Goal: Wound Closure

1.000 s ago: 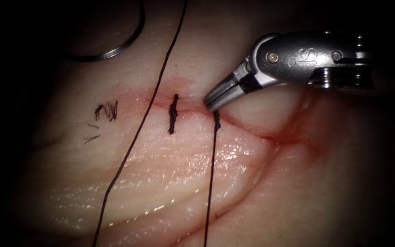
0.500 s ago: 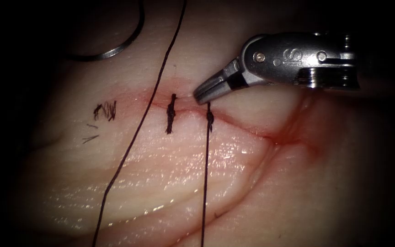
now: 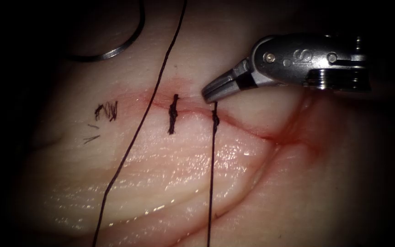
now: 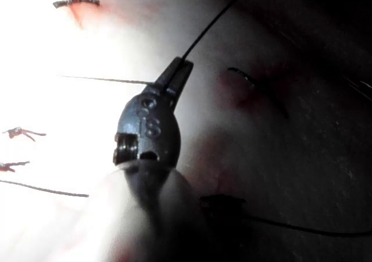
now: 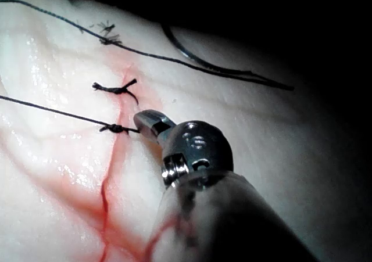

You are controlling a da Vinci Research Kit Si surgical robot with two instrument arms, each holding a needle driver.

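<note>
The tissue [image 3: 170, 183] lies with its cut [image 3: 243, 126] running across the endoscope view, and some red fluid [image 3: 293, 137] marks the right end of the cut. From the tight thread, the step in hand seems to be the seating of a knot. To do it well, I think the pull on both ends should be equal and low, along the surface of the tissue, so that the knot sits flat on the cut and the edges are not lifted or torn. The right tool [image 3: 209, 93] comes in almost level from the right, its wrist bent downward. Its jaws are closed on the short end of the thread, just above the knot. The left tool [image 4: 176, 79] points away along its shaft, and its jaws are closed on the thread [image 4: 212, 24]. The needle [image 3: 115, 52] lies free on the tissue, well up and left of the cut, held by neither tool. The knot [image 3: 215, 118] sits on the cut, just right of a finished stitch [image 3: 173, 114]. Cut ends of thread [image 3: 106, 110] lie further left.
</note>
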